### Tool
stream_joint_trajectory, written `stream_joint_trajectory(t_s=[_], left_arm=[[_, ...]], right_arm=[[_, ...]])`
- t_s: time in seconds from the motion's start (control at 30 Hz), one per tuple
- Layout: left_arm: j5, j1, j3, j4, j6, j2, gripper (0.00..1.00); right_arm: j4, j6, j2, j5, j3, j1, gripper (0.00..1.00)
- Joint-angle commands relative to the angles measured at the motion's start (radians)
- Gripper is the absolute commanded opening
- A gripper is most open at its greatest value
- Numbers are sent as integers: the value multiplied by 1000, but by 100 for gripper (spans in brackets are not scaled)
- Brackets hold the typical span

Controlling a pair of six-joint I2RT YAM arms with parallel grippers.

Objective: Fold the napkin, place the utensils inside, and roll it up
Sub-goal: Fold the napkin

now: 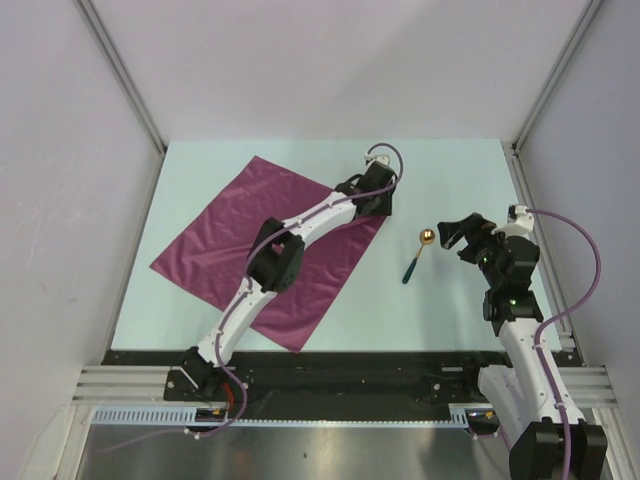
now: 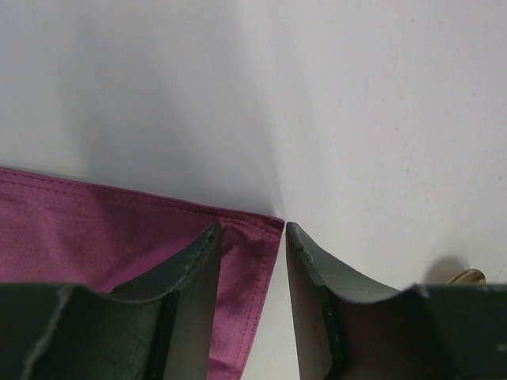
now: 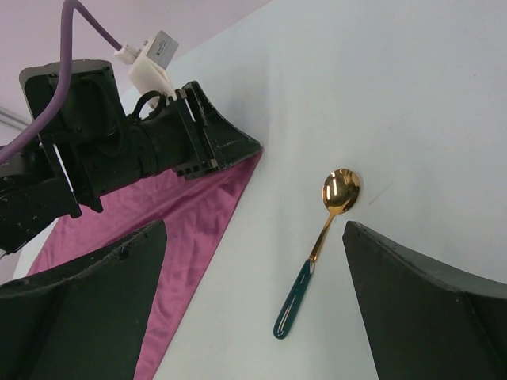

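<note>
Napkin corner under left gripper; spoon lying clear.
Napkin [image 1: 215, 240] lay flat; left gripper [image 2: 249, 229] stood narrowly parted over its 3 o'clock corner, clamping nothing. Spoon [image 1: 417, 254] lay beyond at 3 o'clock on bare table [image 1: 440, 180]; right gripper [image 3: 255, 226] was wide open and empty.

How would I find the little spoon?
Start at the big purple napkin on the pale table. Look right of it, on bare tabletop: there lies the spoon. It is the only small loose thing, with a shiny gold bowl and a thin dark handle.
</note>
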Motion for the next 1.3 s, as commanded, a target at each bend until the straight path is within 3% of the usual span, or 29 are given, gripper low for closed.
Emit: stream_joint_trajectory(t_s=[0.0,0.07,0.37,0.47,0.6,0.8,0.87,1.0,1.1,1.27], left_arm=[[-13,-16,38,-65,29,32,44],[-19,-27,41,-80,51,37,45],[-80,-47,73,-141,132,52,33],[-91,-59,124,-187,173,74,34],[-100,-70,121,-201,210,72,44],[-103,-81,121,-217,245,71,43],[-111,-85,121,-218,253,69,37],[-109,-85,115,-215,256,66,13],[-114,-84,66,-165,262,42,0],[-99,-84,-36,-48,268,-47,0]], right_arm=[[53,22,5,-6,43,-1,100],[61,27,20,-14,42,-1,100],[89,65,29,-35,36,-1,99],[99,78,33,-43,34,-1,99],[105,94,36,-48,33,-1,99],[98,108,33,-46,29,-2,99],[98,113,29,-42,29,-2,99],[98,119,22,-40,29,-5,99],[90,116,19,-42,31,-8,99],[76,107,11,-38,33,-12,99]])
